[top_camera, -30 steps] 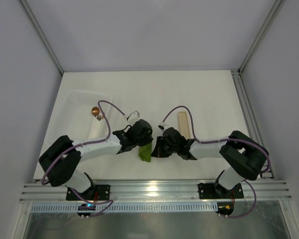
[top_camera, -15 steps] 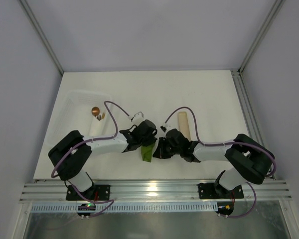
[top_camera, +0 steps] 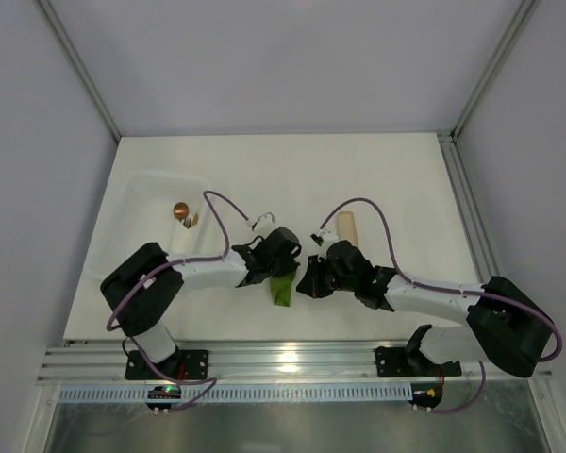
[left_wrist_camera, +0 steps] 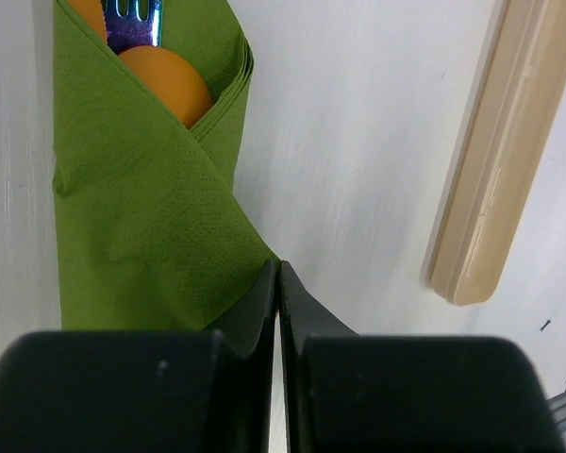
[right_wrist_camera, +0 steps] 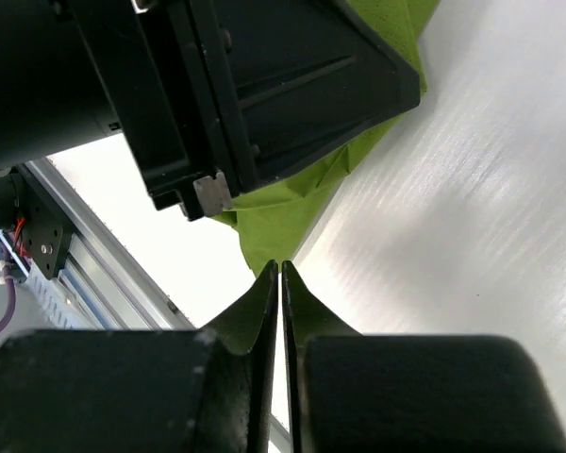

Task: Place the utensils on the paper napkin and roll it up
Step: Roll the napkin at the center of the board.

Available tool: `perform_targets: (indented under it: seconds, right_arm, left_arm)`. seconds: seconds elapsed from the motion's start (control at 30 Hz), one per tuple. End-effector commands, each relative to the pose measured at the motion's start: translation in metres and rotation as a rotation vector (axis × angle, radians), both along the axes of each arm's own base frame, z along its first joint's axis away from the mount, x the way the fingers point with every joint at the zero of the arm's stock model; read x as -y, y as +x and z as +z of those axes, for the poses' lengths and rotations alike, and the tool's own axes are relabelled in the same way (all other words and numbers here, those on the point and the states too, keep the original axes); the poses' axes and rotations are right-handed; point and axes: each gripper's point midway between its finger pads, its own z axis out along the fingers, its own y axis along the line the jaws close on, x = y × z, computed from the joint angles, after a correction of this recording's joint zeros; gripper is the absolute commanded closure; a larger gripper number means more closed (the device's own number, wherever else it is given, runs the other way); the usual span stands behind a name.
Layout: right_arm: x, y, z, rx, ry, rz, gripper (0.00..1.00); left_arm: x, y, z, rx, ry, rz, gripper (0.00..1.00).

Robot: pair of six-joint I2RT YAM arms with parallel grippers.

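Observation:
The paper napkin (left_wrist_camera: 141, 236) lies folded into a narrow green bundle around the utensils; an orange one (left_wrist_camera: 165, 80) and a shiny iridescent fork (left_wrist_camera: 132, 24) stick out of its open end. From above, the napkin (top_camera: 282, 290) lies between both arms near the table's front edge. My left gripper (left_wrist_camera: 279, 269) is shut, its tips at the bundle's right edge and pinching it. My right gripper (right_wrist_camera: 280, 269) is shut too, its tips just at a corner of the napkin (right_wrist_camera: 292, 203). The left gripper (top_camera: 280, 272) and the right gripper (top_camera: 305, 285) flank the bundle.
A long beige case (left_wrist_camera: 495, 151) lies right of the bundle, behind the right wrist (top_camera: 347, 229). A clear plastic tray (top_camera: 146, 189) at the back left holds a copper-coloured round piece (top_camera: 180, 210). The left gripper's black body (right_wrist_camera: 264, 85) hangs over the napkin.
The right arm has swung its elbow out to the right while its gripper stayed by the napkin. The left gripper and the bundle shifted slightly right. Both grippers stayed shut.

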Motion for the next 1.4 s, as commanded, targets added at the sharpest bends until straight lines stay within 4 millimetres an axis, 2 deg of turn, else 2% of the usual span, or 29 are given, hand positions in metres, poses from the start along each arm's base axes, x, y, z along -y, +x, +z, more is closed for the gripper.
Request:
perform_targets:
  seconds: [0.0,0.3,0.43,0.73,0.83,0.97,1.03,1.07,1.17,1.37]
  right_arm:
    - [-0.004,0.007,0.013,0.051,0.029,0.028,0.92]
    - [-0.019,0.0,0.014,0.117,0.082,0.089,0.76]
    - [-0.022,0.0,0.003,0.117,0.069,0.081,0.75]
    - [-0.028,0.001,-0.003,0.183,0.058,0.042,0.71]
    - [-0.027,0.004,-0.006,0.191,0.053,0.013,0.78]
    - [-0.024,0.003,-0.01,0.193,0.081,-0.013,0.96]
    - [-0.022,0.009,-0.002,0.216,0.127,-0.063,0.96]
    - [-0.019,0.006,-0.006,0.209,0.132,-0.07,0.96]
    - [-0.019,0.006,0.001,0.208,0.2,-0.102,0.96]
    - [-0.034,-0.004,0.012,0.16,0.314,-0.062,0.97]
  left_arm:
    - [0.014,0.01,0.018,0.049,-0.031,-0.014,1.0]
    - [0.028,-0.001,0.025,0.015,-0.033,-0.136,1.0]
    - [0.031,-0.006,0.031,-0.004,-0.051,-0.161,1.0]
    - [0.033,-0.012,0.032,-0.04,-0.104,-0.144,1.0]
    - [0.034,-0.014,0.03,-0.053,-0.146,-0.126,1.0]
    - [0.032,-0.014,0.031,-0.049,-0.194,-0.106,1.0]
    - [0.027,-0.015,0.035,-0.041,-0.2,-0.094,1.0]
    - [0.026,-0.015,0.035,-0.039,-0.201,-0.089,1.0]
    - [0.02,-0.017,0.04,-0.027,-0.214,-0.074,1.0]
    - [0.016,-0.023,0.04,-0.041,-0.249,-0.057,1.0]
